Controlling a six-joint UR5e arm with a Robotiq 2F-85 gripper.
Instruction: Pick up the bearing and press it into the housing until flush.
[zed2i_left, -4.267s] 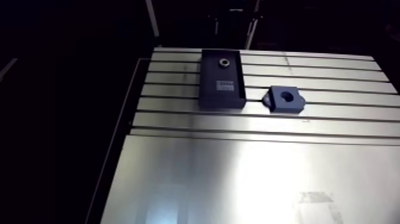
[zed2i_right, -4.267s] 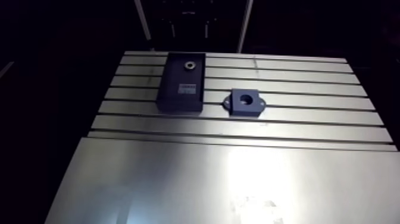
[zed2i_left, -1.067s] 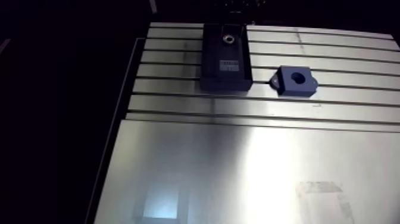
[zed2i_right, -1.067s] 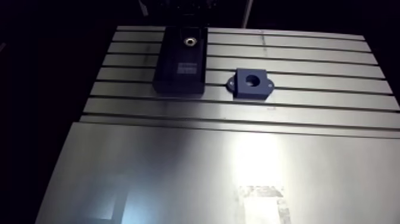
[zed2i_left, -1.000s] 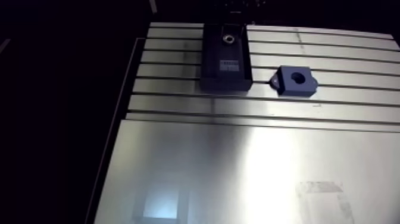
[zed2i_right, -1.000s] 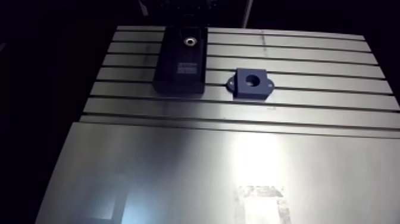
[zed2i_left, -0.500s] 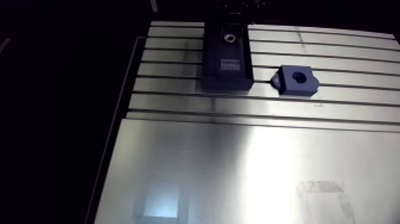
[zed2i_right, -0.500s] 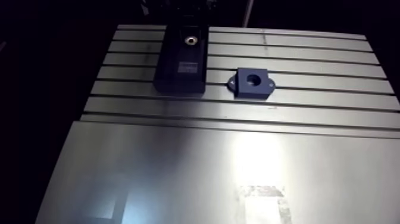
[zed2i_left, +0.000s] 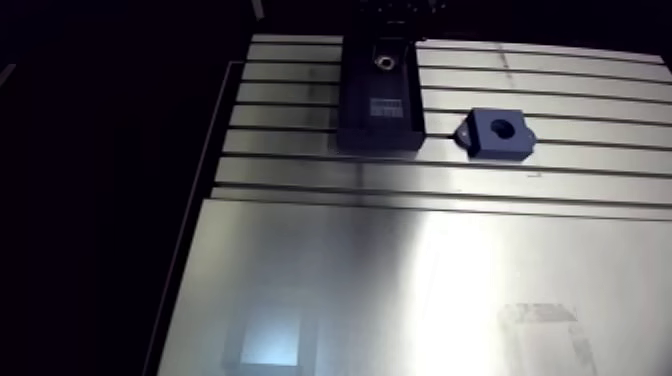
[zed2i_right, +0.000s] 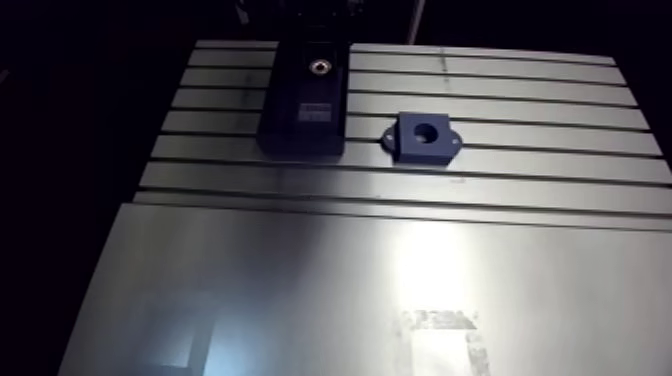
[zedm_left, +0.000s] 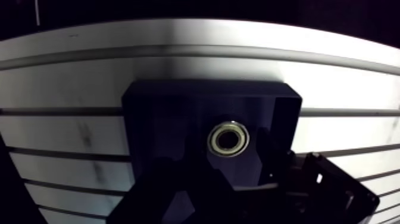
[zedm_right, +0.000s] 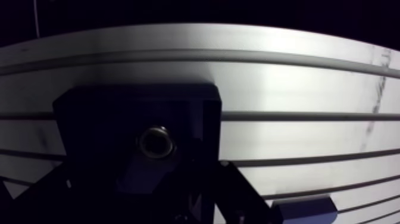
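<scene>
Black plastic makes up the shallow tray on the far part of the aluminium table. Its long side runs from near to far, across the table's slots. In it I see a pale label about halfway along, and the bearing at the far end.

The bearing is a small metal ring that lies flat on the tray floor. Its hole faces straight up, so its axis stands upright. Being round, it has no long side to speak of.

Right of the tray, close by but apart, the dark blue housing sits on the table with its round hole facing up.

In the wrist view my claw hangs over the tray's far end. Its two fingers are spread wide on either side of the bearing and grip nothing.
</scene>
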